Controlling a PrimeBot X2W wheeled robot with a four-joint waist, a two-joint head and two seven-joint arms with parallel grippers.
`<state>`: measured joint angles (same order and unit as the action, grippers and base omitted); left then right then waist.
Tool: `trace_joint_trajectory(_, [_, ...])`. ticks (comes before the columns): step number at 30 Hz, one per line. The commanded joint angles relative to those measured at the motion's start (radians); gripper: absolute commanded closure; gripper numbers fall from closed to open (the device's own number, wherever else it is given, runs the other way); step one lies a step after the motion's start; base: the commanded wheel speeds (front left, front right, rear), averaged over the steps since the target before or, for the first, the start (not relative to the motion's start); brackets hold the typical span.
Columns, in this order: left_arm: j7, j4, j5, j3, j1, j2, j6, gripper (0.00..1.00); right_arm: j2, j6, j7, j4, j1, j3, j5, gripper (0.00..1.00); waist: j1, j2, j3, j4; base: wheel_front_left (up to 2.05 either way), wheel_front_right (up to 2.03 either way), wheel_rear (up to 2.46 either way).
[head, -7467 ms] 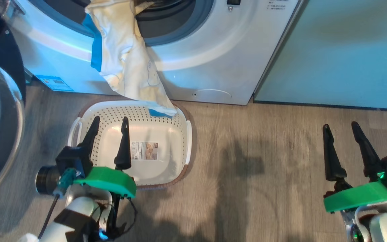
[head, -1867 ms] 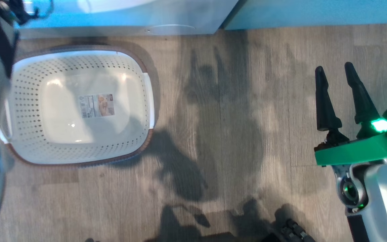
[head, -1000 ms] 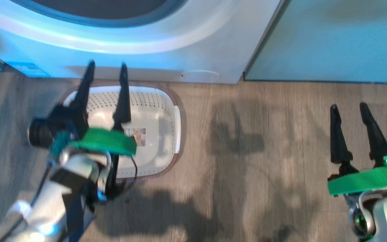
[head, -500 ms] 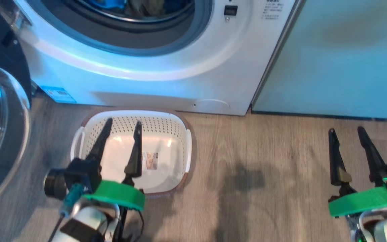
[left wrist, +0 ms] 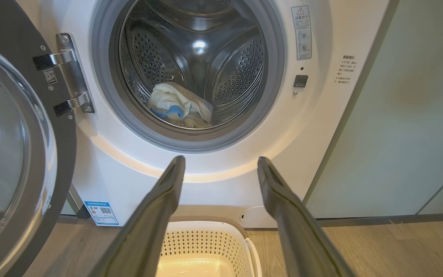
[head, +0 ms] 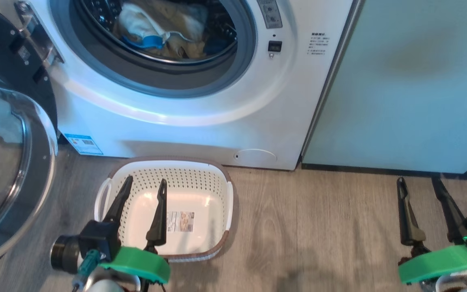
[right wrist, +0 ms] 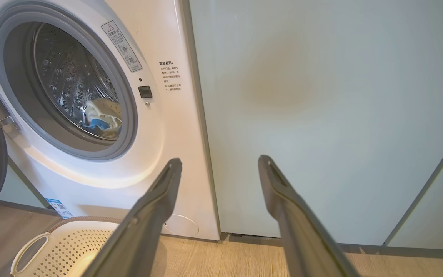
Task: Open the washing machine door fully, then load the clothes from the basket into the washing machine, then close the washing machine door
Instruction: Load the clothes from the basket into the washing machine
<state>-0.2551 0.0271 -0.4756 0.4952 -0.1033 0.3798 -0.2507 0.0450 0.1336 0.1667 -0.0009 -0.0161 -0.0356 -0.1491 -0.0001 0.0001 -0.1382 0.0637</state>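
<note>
The white washing machine (head: 225,101) stands ahead, its round black-rimmed glass door (head: 10,162) swung wide open to the left. The cream and blue clothes (head: 156,30) lie inside the steel drum, also seen as clothes (left wrist: 179,105) and clothes (right wrist: 102,115) in the wrist views. The perforated cream basket (head: 217,182) sits on the floor before the machine with just its label sticker inside. My left gripper (head: 145,183) hovers open above the basket, holding nothing. My right gripper (head: 418,182) is open over the bare floor at the right.
Pale green cabinet fronts (head: 412,81) adjoin the machine on the right. A small round white panel cover (head: 255,156) sits low on the machine. Wood-look floor (head: 318,227) stretches between the basket and my right gripper.
The head camera has tilted upward, bringing the drum and the clothes inside it into view. Both grippers stay open; the left one keeps its place over the basket.
</note>
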Motion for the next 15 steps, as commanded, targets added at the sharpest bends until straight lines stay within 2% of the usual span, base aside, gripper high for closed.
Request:
trace_joint_trajectory(1, [-0.007,0.031,0.010,-0.039,-0.020,0.015,-0.150,0.00,0.005,-0.003,-0.004,-0.040,0.007,-0.016,0.008,0.00,0.0001,-0.0001,0.015,-0.003,0.00,0.00,0.00])
trace_joint_trajectory(15, [-0.007,0.018,0.017,-0.036,0.023,0.003,-0.134,0.00,0.005,-0.003,-0.033,-0.073,-0.055,-0.027,0.006,0.00,0.0001,-0.0001,0.079,-0.018,0.00,0.00,0.00])
